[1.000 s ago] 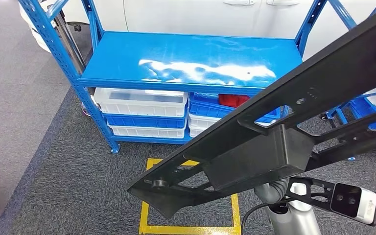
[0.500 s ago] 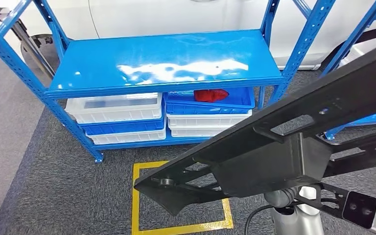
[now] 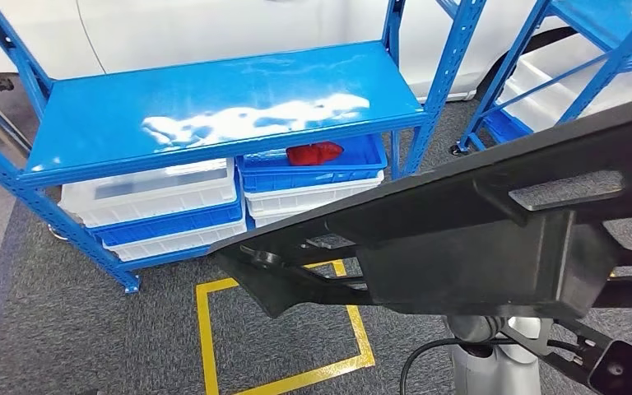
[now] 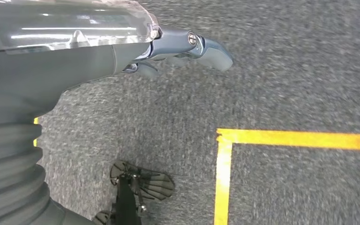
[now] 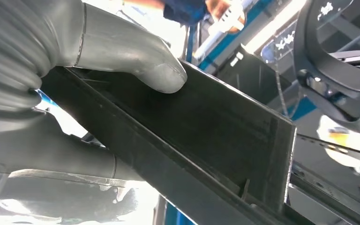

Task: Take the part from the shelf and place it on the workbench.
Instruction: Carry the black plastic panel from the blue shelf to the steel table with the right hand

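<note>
A long black framed part [image 3: 477, 234] stretches across the head view from lower middle to the right edge, held up in front of me above my right arm. In the right wrist view my right hand [image 5: 122, 61] grips this black part [image 5: 201, 140], thumb pressed on its upper wall. The blue shelf [image 3: 214, 103] stands behind, its top board bare. My left hand [image 4: 178, 47] hangs over the grey carpet, fingers extended, holding nothing.
White and blue bins [image 3: 164, 202] sit stacked under the shelf board; one blue bin holds a red object [image 3: 313, 153]. A yellow taped square [image 3: 284, 337] marks the carpet in front. A second blue rack [image 3: 576, 66] stands at the right.
The whole scene has shifted left and turned: the camera swung right, bringing the second rack into sight. The black part stays held before me and now looms larger.
</note>
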